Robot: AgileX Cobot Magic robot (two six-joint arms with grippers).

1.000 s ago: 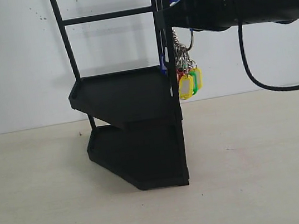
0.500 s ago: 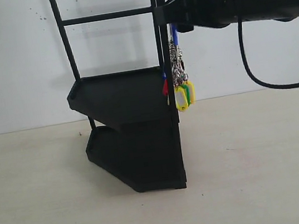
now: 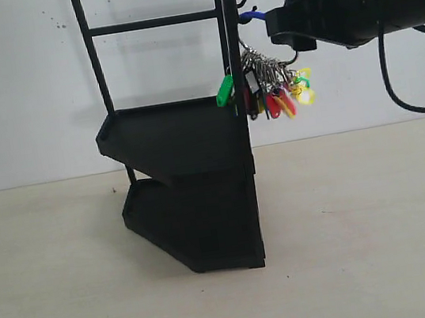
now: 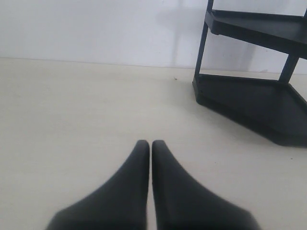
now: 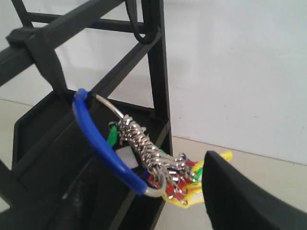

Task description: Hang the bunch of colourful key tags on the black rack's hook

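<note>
The colourful key tag bunch (image 3: 274,92) hangs by its blue-sleeved ring (image 5: 103,143) from the hook (image 5: 50,67) at the top right corner of the black rack (image 3: 187,179). Its tags (image 5: 192,189) are flung out sideways, blurred. My right gripper (image 3: 283,32) is just right of the hook. In the right wrist view this gripper (image 5: 148,179) is open, its fingers wide apart on either side of the ring's lower end and not pinching it. My left gripper (image 4: 150,143) is shut and empty, low over the table, and out of the exterior view.
The rack's smaller twin prong (image 5: 139,33) sticks out further along the frame. A white wall (image 3: 26,91) stands close behind the rack. The right arm's black cable (image 3: 394,92) loops down on the right. The pale tabletop (image 3: 370,247) stretches in front.
My right gripper has drawn back to the right, away from the rack. The bunch stays on the hook and has swung out, its tags fanning to the right.
</note>
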